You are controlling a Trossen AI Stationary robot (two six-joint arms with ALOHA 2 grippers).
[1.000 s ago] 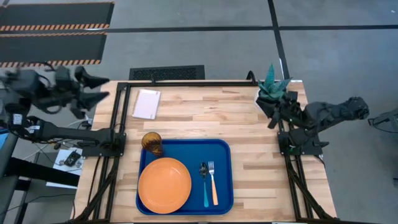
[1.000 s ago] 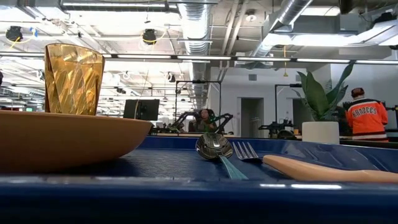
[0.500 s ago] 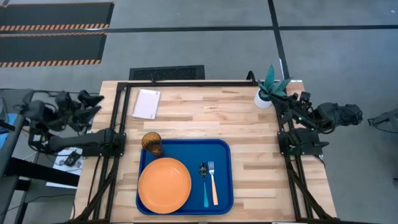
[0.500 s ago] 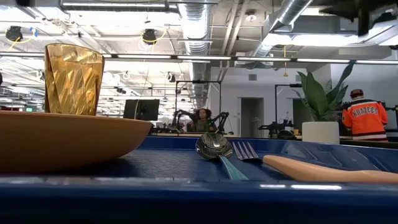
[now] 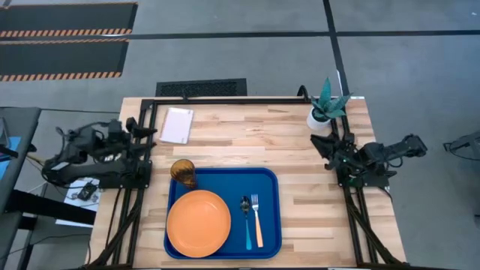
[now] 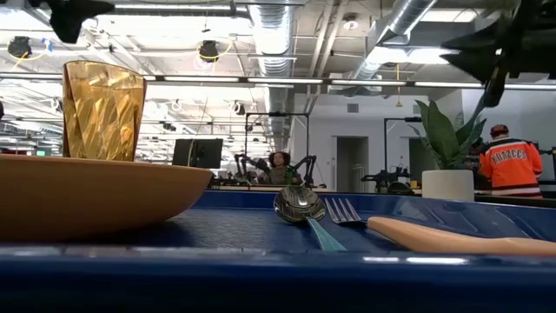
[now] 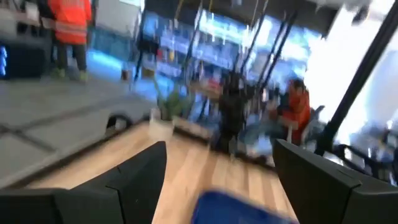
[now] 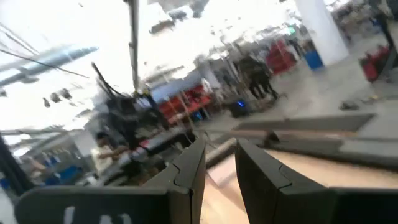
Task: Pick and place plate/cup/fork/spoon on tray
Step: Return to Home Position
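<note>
The blue tray [image 5: 267, 187] lies at the table's near middle. On it lie the orange plate [image 5: 199, 223], the blue-handled spoon [image 5: 247, 221] and the orange-handled fork [image 5: 257, 223], side by side to the plate's right. The amber cup [image 5: 182, 172] stands upright at the tray's far left corner. My left gripper [image 5: 146, 133] hangs by the table's left edge, open and empty. My right gripper [image 5: 319, 142] hangs by the right edge near the plant, its fingers a narrow gap apart [image 8: 220, 152], empty. Both are well away from the tray.
A white pot with a green plant [image 5: 324, 109] stands at the far right corner, close to my right gripper. A pale notepad [image 5: 177, 125] lies at the far left. Bare wood [image 5: 315, 214] lies to the tray's right. A person in orange [image 6: 508, 165] stands beyond the table.
Both arms have folded down and come lower. My left gripper has gone from beyond the left edge toward the table's left edge and the near side. My right gripper has dropped beside the plant. The things on the tray have kept still.
</note>
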